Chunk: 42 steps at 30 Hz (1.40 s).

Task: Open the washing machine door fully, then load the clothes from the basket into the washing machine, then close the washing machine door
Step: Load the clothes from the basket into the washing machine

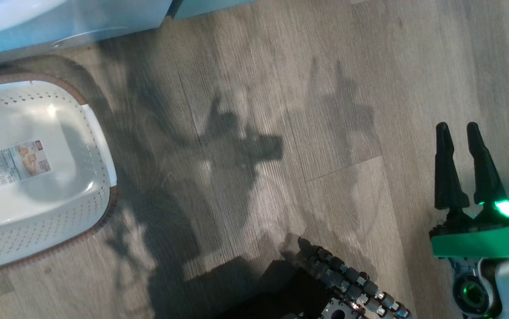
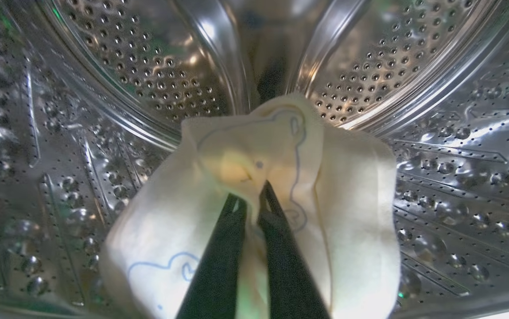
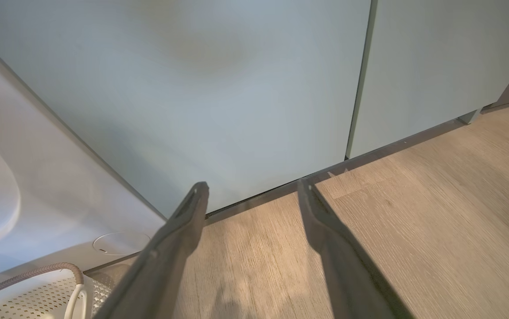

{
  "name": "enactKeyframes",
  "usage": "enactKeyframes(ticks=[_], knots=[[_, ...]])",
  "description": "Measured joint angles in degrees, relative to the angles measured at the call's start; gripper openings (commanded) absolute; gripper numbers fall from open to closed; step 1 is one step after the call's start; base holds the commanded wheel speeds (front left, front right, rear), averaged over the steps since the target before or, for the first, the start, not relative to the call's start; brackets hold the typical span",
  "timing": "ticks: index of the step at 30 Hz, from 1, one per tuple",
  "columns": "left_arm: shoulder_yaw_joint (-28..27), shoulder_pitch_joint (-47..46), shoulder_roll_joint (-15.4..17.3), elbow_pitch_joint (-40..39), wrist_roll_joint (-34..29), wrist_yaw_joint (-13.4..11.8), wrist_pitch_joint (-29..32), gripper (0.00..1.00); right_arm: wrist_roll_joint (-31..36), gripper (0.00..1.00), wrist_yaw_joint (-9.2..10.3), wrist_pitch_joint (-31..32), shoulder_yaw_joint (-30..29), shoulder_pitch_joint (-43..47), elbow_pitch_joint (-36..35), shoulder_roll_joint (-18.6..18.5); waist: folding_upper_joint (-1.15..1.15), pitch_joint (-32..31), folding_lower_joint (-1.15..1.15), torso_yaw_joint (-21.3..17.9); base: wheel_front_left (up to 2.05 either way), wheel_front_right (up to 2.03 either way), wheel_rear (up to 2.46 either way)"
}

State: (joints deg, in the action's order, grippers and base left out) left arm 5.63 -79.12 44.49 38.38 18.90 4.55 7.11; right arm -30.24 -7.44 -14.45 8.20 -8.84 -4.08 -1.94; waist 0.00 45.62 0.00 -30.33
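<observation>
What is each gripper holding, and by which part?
The left gripper is shut on the clothes, pinching a fold near the bundle's middle, inside the drum. The right gripper is open and empty.

The clothes are cream with blue outlines, the perforated basket cream, brown-rimmed.

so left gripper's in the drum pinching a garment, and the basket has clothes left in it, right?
No: the basket is empty, its bare bottom and label plain in the head view. Left gripper is in the drum, shut on the clothes.
</observation>
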Motion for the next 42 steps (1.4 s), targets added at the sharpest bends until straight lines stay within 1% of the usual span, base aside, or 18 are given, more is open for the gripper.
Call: enactKeyframes(ticks=[1,2,3,4,5,7,9,11,13,16,19,25,27,30,33,38,42], knots=[[0.1,0.0,-0.2,0.0,0.3,0.0,0.5,0.34,0.0,1.00,0.00,0.0,0.0,-0.1,0.0,0.0,0.00,0.0,0.00,0.1,0.00,0.00,0.00],[0.1,-0.1,-0.4,0.1,0.3,0.2,0.7,0.43,0.0,1.00,0.00,0.0,0.0,-0.2,0.0,0.0,0.00,0.1,0.00,0.2,0.00,0.00,0.00],[0.1,-0.1,-0.5,0.1,0.4,0.2,1.0,0.49,0.0,1.00,0.00,0.0,0.0,-0.3,0.0,0.0,0.00,0.1,0.00,0.2,0.00,0.00,0.00],[0.1,-0.3,-0.6,0.4,0.8,0.2,1.3,0.78,0.0,1.00,0.00,0.0,0.0,-0.5,0.1,0.0,0.00,0.1,-0.01,0.3,0.00,0.00,0.00],[0.2,-0.5,-0.7,0.7,0.9,0.2,1.6,0.98,0.0,1.00,0.00,0.0,0.0,-0.7,0.1,0.0,0.00,0.1,-0.01,0.3,0.00,0.00,0.00],[0.2,-0.8,-0.8,1.3,1.0,0.1,1.6,1.00,0.0,1.00,0.00,0.0,0.0,-1.2,0.1,0.0,0.00,0.0,-0.01,0.3,0.00,0.00,0.00],[0.1,-1.0,-0.9,1.7,1.3,-0.5,1.6,1.00,0.1,1.00,0.00,0.0,0.0,-1.2,0.3,0.0,0.00,-0.1,-0.01,0.3,0.00,0.00,0.00],[0.1,-1.0,-1.2,2.0,1.4,-0.5,1.4,1.00,0.1,1.00,0.00,0.0,0.0,-1.2,0.5,0.0,0.00,-0.3,-0.01,0.4,0.00,0.00,0.00],[0.2,-0.8,-1.9,2.7,1.4,-0.5,0.8,1.00,0.1,1.00,0.00,0.0,-0.2,-1.2,0.7,0.0,0.00,-0.6,-0.01,0.7,0.00,0.00,0.00],[1.9,0.3,-2.8,2.9,1.3,-0.5,-0.5,1.00,0.6,1.00,0.00,0.0,-1.1,-1.2,0.9,0.0,0.00,-1.4,-0.01,1.4,0.00,0.00,0.00],[2.6,2.7,-4.5,2.8,1.1,-0.9,-1.8,1.00,1.0,1.00,0.00,0.0,-1.9,-1.2,1.1,0.0,0.00,-2.2,-0.01,2.4,0.00,0.00,0.00],[3.4,9.4,-7.8,0.8,0.8,-4.3,-6.9,1.00,3.4,1.00,0.00,0.0,-3.7,-1.0,0.9,0.0,0.00,-4.4,-0.01,5.1,0.00,0.00,0.00],[3.2,10.9,-8.3,0.1,1.1,-4.7,-7.7,1.00,3.8,1.00,0.00,0.0,-4.1,-1.0,0.9,0.0,0.00,-4.9,-0.01,5.6,0.00,0.00,0.00],[2.1,15.9,-10.0,-3.2,2.7,-5.9,-10.4,1.00,5.0,1.00,0.00,0.0,-5.1,-0.9,0.7,0.0,0.00,-6.2,-0.01,7.2,0.00,0.00,0.00],[1.6,22.0,-11.7,-8.1,4.1,-7.6,-12.4,1.00,6.4,1.00,0.00,0.0,-5.9,-0.7,0.5,0.0,0.00,-7.6,-0.01,9.0,0.00,0.00,0.00],[1.2,34.4,-15.0,-20.0,5.0,-11.6,-15.1,1.00,8.8,1.00,0.00,0.0,-6.9,0.6,0.0,0.0,0.00,-10.2,-0.01,12.2,0.00,0.00,0.00],[1.2,44.2,-16.5,-30.3,5.0,-14.7,-15.8,1.00,10.8,1.00,0.00,0.0,-7.8,1.8,0.0,0.0,0.00,-12.2,-0.01,14.8,0.00,0.00,0.00]])
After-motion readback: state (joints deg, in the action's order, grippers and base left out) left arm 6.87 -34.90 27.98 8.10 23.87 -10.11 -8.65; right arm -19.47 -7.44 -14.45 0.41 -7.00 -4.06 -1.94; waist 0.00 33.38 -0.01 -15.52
